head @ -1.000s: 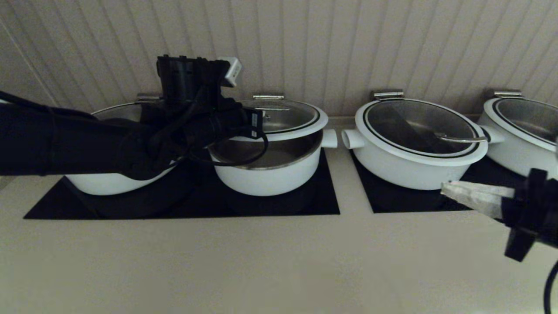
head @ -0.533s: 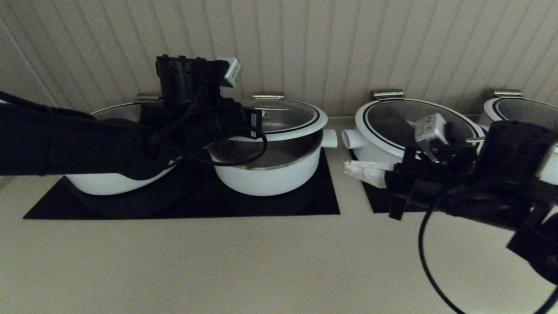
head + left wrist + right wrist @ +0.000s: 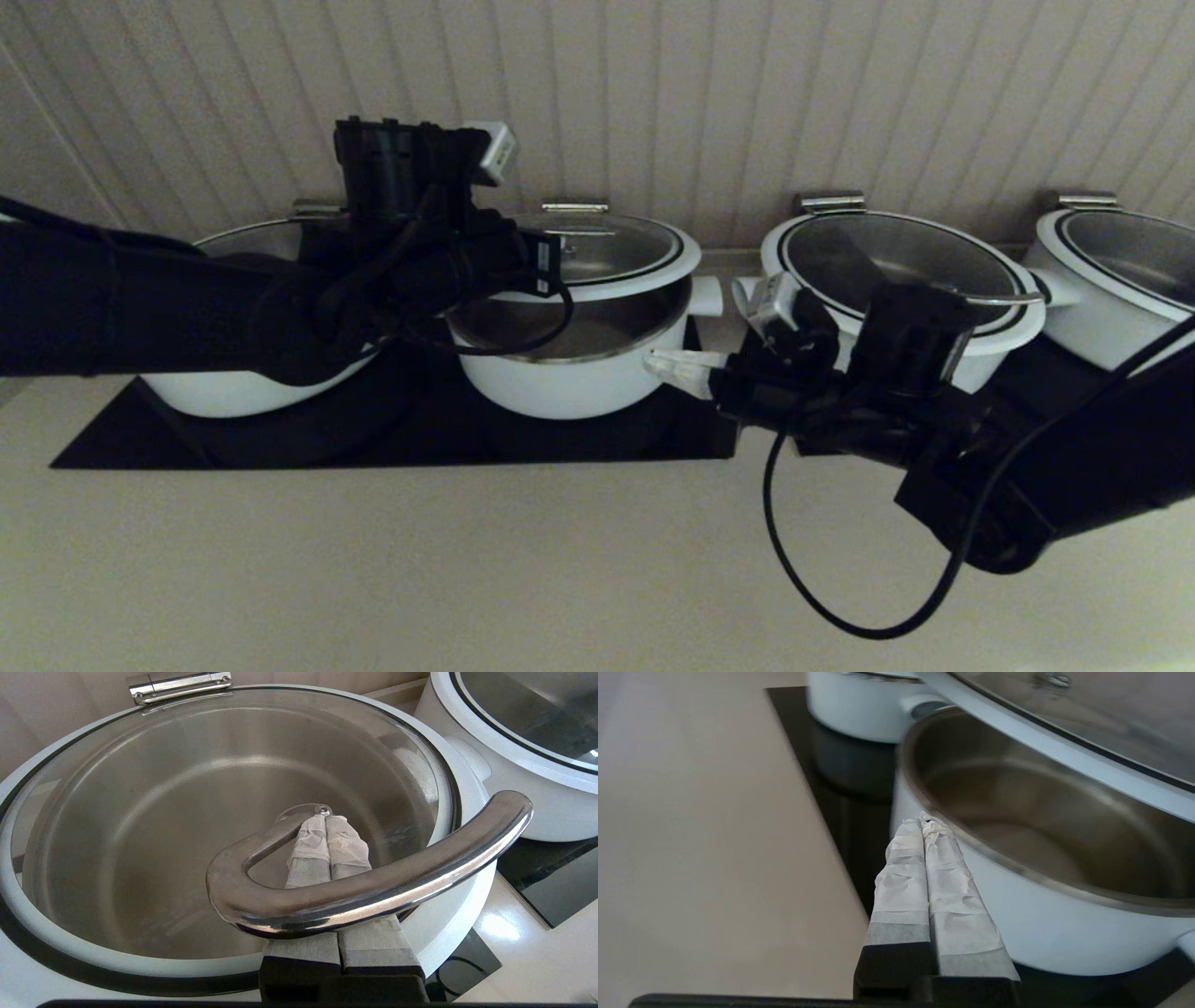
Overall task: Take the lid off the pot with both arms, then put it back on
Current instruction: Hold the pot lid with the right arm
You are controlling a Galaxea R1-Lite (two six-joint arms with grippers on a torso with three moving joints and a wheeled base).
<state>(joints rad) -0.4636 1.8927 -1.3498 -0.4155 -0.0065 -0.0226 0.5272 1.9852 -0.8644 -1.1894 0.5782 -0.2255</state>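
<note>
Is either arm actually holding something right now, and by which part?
The left gripper props up the lid with shut jaws hooked under its steel handle, not clamping it. The right gripper holds nothing.

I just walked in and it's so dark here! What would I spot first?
The lid is tipped up at the front over the pot, the left gripper hooked under its handle with shut jaws. The right gripper, also shut, reaches in beside the pot's right wall. More white pots sit along the wall.
</note>
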